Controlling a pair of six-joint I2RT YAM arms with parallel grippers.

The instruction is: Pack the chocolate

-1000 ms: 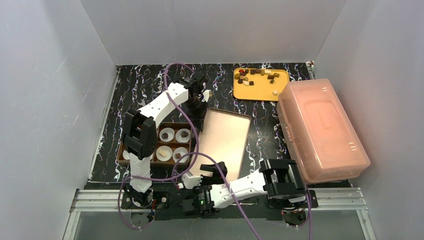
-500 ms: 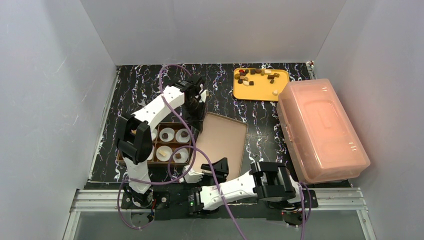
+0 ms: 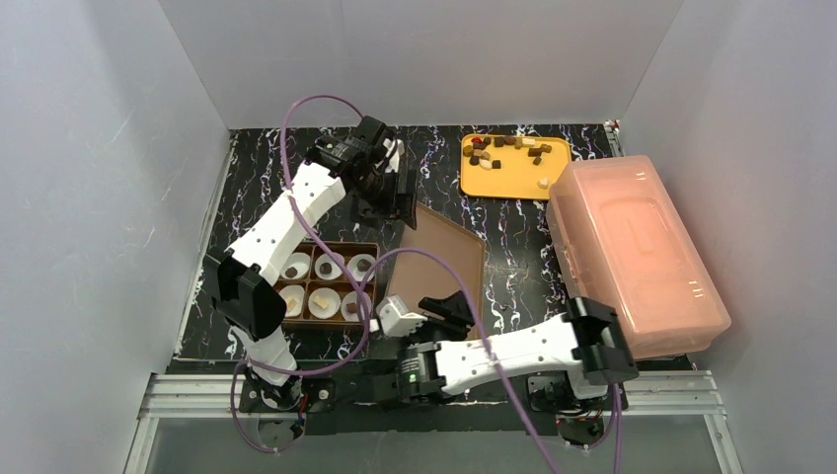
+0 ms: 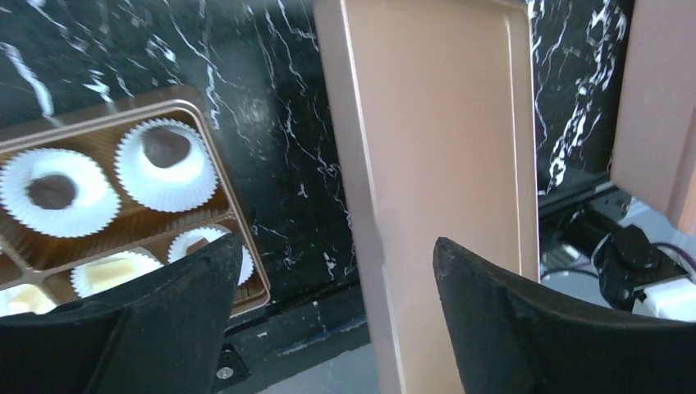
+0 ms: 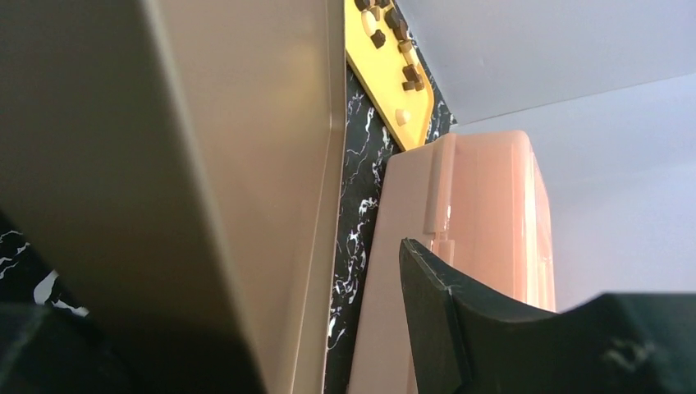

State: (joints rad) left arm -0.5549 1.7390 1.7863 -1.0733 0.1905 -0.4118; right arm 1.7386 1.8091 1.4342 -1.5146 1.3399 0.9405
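Left gripper (image 4: pixel 338 243) sits at the far end of the one lid (image 3: pixel 444 259), its fingers (image 4: pixel 180 295) spread and the table (image 4: pixel 279 139) showing in the gap, so it is not pinching. Right gripper (image 3: pixel 447 309) meets the lid's near end; whether it clamps I cannot tell. The lid stands tilted, just right of the one box (image 3: pixel 326 245). Eight cups (image 3: pixel 329 267) fill the box, and the left wrist view shows chocolate (image 4: pixel 164 148) in five of them: three brown bits, two cream. More chunks — over a dozen — lie on the one yellow tray (image 3: pixel 513 184), far right, beside one pink bin (image 3: pixel 632 252).
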